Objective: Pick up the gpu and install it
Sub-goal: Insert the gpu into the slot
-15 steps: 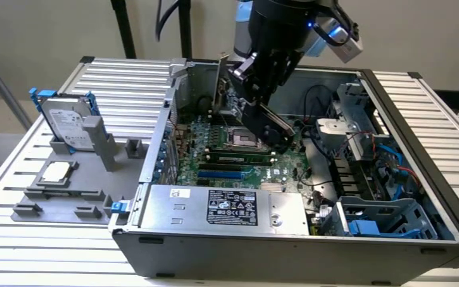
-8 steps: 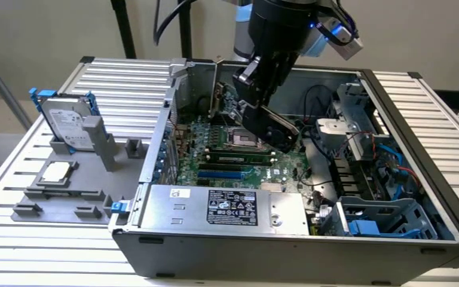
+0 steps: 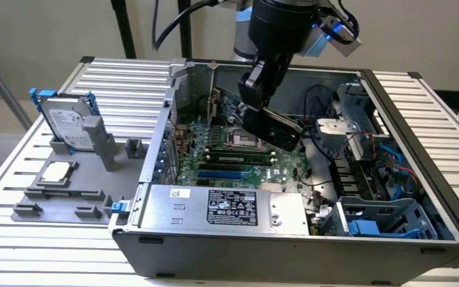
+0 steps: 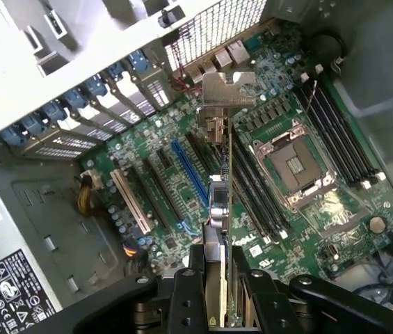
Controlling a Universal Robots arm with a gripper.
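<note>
Dark gpu hangs tilted just above the motherboard, clamped edge-on between the gripper fingers. Its silver bracket points at the rear slot covers. The card sits between the motherboard's blue slot and its CPU socket; cannot tell if it touches. Hard drive and CPU chip rest on a grey fixture, well apart from the motherboard, outside the case.
</note>
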